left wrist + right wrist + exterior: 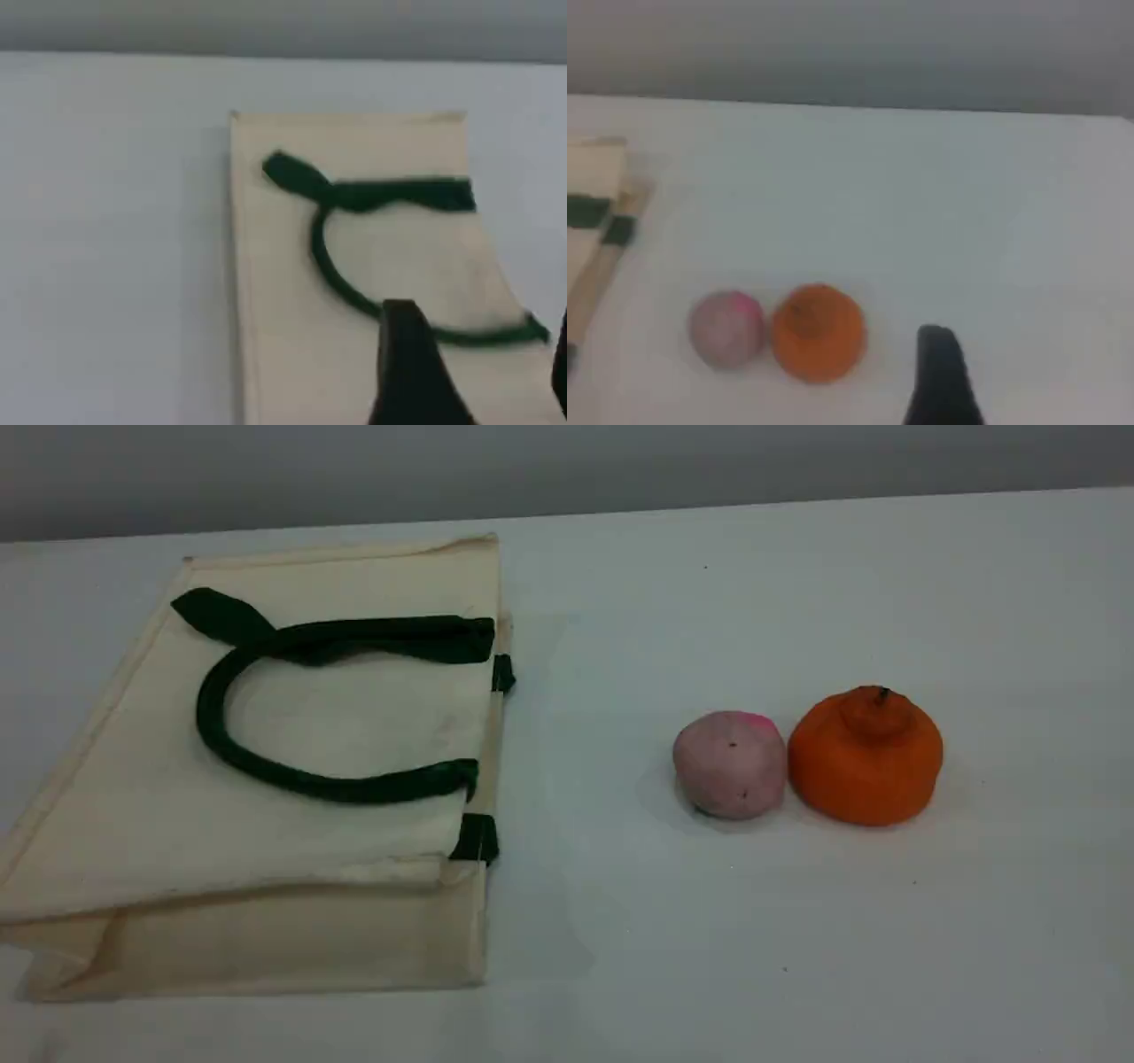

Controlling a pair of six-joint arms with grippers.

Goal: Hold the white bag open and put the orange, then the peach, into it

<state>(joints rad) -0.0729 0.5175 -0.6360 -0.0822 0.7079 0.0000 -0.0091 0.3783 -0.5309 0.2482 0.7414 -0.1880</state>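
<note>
The white bag (266,850) lies flat at the table's left, its mouth facing right and a dark green handle (208,717) looped on top. The peach (730,763) and the orange (866,755) sit side by side, touching, to the bag's right. Neither arm shows in the scene view. In the left wrist view my left gripper (483,376) hovers open above the bag (283,354), near its handle (321,257). In the right wrist view one dark fingertip (939,363) of my right gripper stands just right of the orange (818,332) and the peach (726,328), holding nothing.
The white table (797,957) runs back to a grey wall. The bag's mouth edge with its green patches (618,232) shows at the left of the right wrist view.
</note>
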